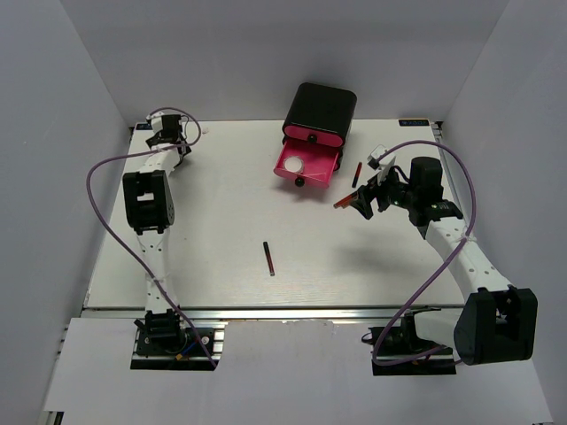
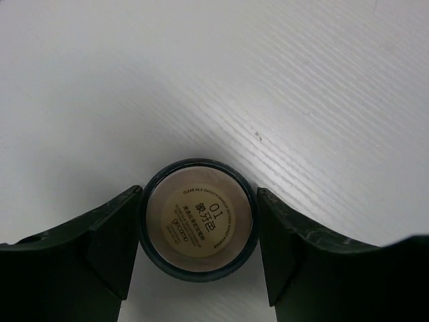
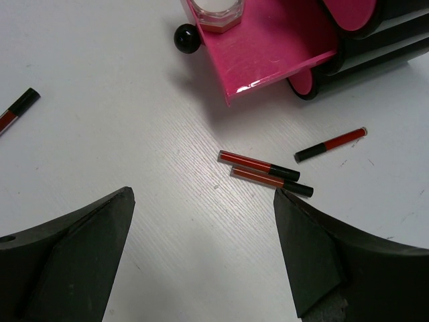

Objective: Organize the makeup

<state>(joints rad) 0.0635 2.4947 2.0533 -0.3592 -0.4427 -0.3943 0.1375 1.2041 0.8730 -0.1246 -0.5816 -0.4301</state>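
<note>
A round tan compact with a dark rim and a printed label sits on the white table between my left gripper's fingers, which press against both of its sides. That left gripper is at the table's far left corner. My right gripper hangs open over bare table, nothing between its fingers. Just beyond its right fingertip lie two red-and-black sticks side by side. A third stick is further right, and another stick lies alone mid-table. In the top view the right gripper is right of the drawer.
A black box with pink drawers stands at the back centre. Its middle drawer is pulled out, with a pale round jar inside. The drawer's black knob points toward the table's front edge. Grey walls close the table's sides.
</note>
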